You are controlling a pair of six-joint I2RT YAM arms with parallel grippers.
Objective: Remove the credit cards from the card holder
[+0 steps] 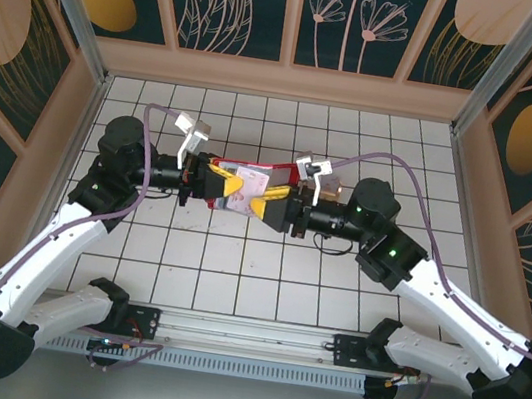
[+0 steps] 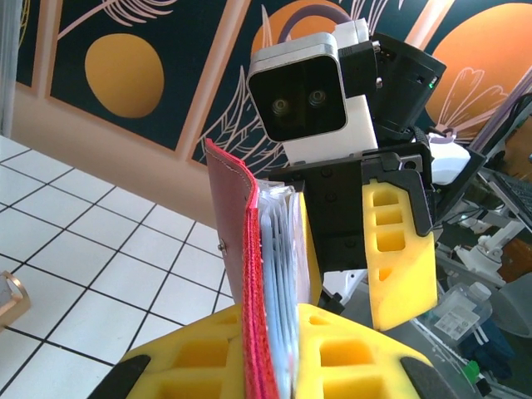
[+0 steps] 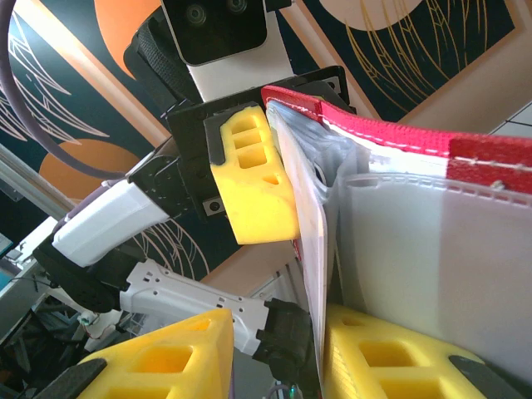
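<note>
Left end effector (image 1: 236, 187): pressed together on the red cover of the card holder, yellow pads on either face.
Card holder (image 1: 250, 173): held in the air over the tiled bench (image 1: 232, 285), at mid-scene, lying at 3 o'clock of the left end effector and at about 10 o'clock of the right one in the top view.
Long axis: running 9 to 3 o'clock between the two arms in the top view, with the fold standing on edge.
Clear pockets (image 3: 416, 249): fanned open off the red cover, greyish and see-through.
Credit cards: judged to sit inside those pockets; pale flat sheets seen there, the edges of a pink one standing out from the sleeves in the top view.
Pocket leaf (image 3: 314, 249): rising toward 12 o'clock out of the gap of the right end effector, lying against the pad at 3 o'clock and apart from the pad at 9 o'clock.
Right end effector (image 1: 257, 203): partly spread around that leaf, not pinching it as far as can be seen.
Nearer arm: the right one, free for the pull; the left one serving as the anchor.
Coming move: judged to need the right pads brought together on a card edge, then a draw away toward 3 o'clock along the long axis.
Writing: none readable on the cover, the pockets or the wrist cameras.
</note>
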